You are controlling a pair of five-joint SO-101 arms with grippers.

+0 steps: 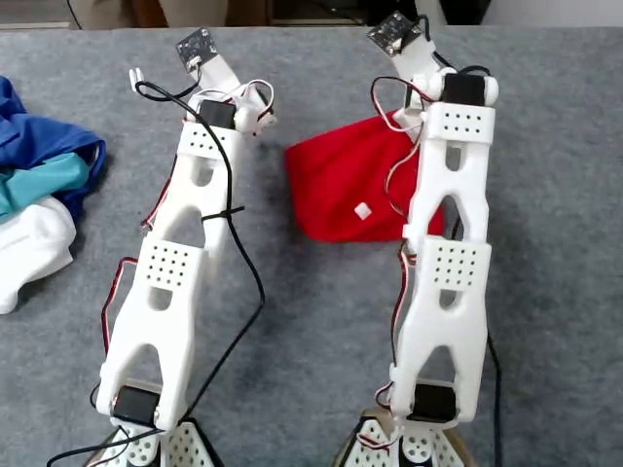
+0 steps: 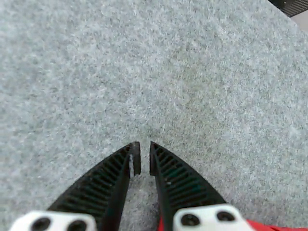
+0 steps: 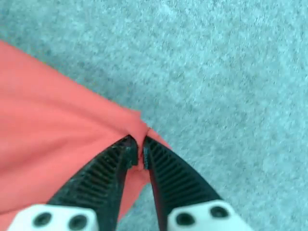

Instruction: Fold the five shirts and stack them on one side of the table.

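I have the right end effector (image 3: 137,150) clenched on an edge of the red shirt (image 3: 53,139); the left end effector (image 2: 141,157) hangs clenched over the counter (image 2: 144,67).

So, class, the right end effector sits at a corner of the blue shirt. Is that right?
No: the right end effector sits at a corner of the red shirt, as the right wrist view shows. The blue shirt lies off at the table edge.
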